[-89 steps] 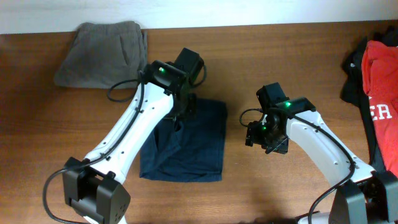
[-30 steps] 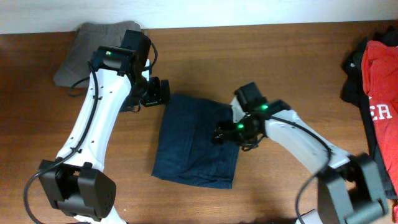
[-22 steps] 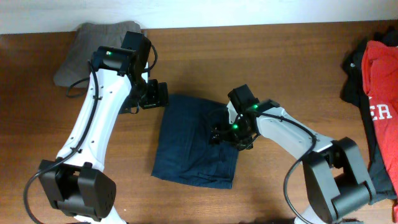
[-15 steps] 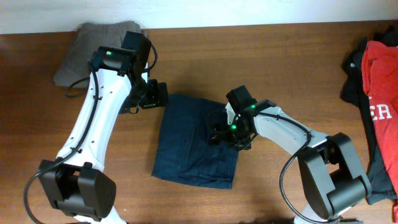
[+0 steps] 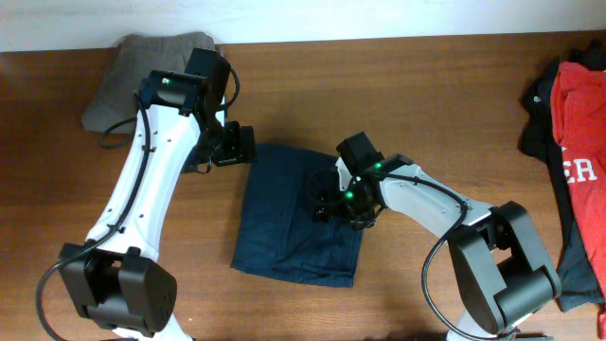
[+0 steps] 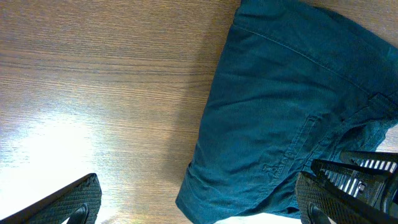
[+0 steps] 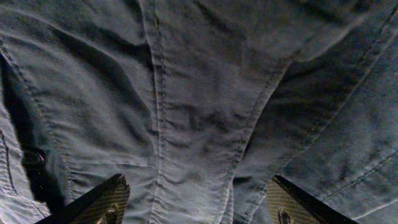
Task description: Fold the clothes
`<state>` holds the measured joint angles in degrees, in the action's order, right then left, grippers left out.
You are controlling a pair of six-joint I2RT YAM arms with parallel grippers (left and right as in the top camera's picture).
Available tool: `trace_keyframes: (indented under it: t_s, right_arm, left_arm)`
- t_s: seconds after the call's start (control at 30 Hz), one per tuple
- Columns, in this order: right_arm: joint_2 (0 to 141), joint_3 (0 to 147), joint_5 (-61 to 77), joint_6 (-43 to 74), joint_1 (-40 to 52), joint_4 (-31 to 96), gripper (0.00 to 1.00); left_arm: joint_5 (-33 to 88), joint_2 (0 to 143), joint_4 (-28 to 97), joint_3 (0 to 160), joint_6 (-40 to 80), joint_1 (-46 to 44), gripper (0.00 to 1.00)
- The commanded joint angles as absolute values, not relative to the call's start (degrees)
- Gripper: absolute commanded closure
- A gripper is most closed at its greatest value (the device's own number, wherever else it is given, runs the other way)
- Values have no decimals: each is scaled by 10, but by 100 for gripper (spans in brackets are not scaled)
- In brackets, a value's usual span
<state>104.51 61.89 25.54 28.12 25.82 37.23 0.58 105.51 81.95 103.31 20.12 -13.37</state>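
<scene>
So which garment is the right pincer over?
The navy shorts mid-table, under the right pincer; the grey shorts and red shirt lie at the edges.

The red shirt (image 5: 579,142) runs off the overhead view's right edge.

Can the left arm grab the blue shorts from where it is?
No, it must come down first. The left gripper is open near the left edge of the navy shorts, but high above the table.
</scene>
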Motion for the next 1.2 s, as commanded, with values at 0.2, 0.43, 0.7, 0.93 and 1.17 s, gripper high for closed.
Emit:
trace_keyframes:
  t_s: [0.2, 0.43, 0.7, 0.93, 1.17]
  right_arm:
    - [1056, 625, 245, 282, 263, 374, 24]
    - [1065, 614, 214, 302, 263, 376, 24]
    - [1065, 614, 204, 306, 263, 372, 24]
    - [1065, 613, 203, 327, 279, 356, 45]
    - [1065, 613, 182, 347, 284, 351, 80]
  left_arm:
    - [0, 1053, 822, 1043, 196, -133, 1]
    - [0, 1053, 822, 1043, 196, -133, 1]
    - [0, 1053, 822, 1043, 196, -133, 1]
    - [0, 1053, 822, 1043, 196, -133, 1]
    - [-1, 1053, 826, 1043, 196, -133, 1]
